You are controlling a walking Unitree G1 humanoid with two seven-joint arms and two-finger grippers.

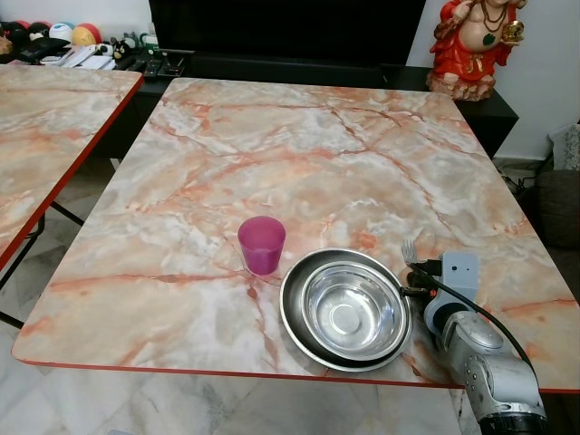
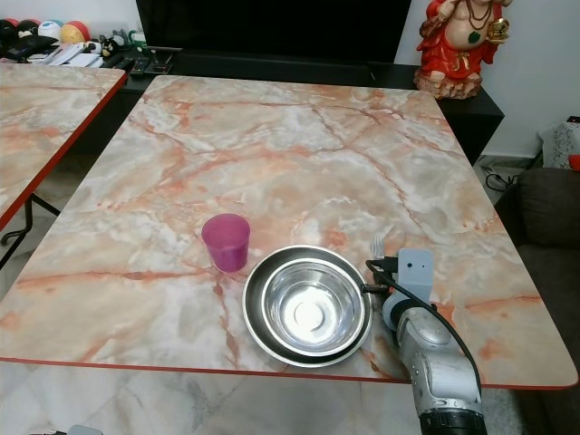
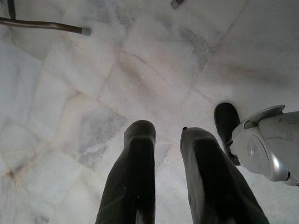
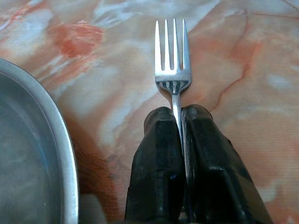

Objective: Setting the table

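Note:
A silver fork [image 4: 173, 60] lies low over the marble table [image 1: 299, 154], its handle pinched between the two black fingers of my right gripper [image 4: 178, 114], which is shut on it. The fork's tines [image 1: 409, 248] poke out just right of the steel bowl [image 1: 346, 308], which sits inside a wider steel plate [image 1: 294, 322] near the table's front edge. A pink plastic cup [image 1: 261, 244] stands upright left of the bowl. My left gripper [image 3: 167, 137] hangs over the floor, fingers a little apart with nothing between them.
A second marble table [image 1: 45, 127] stands to the left with a gap between. A red figurine [image 1: 473, 45] and a dark TV unit [image 1: 290, 36] are behind the far edge. A sofa [image 2: 548, 227] sits to the right. The table's far half is bare.

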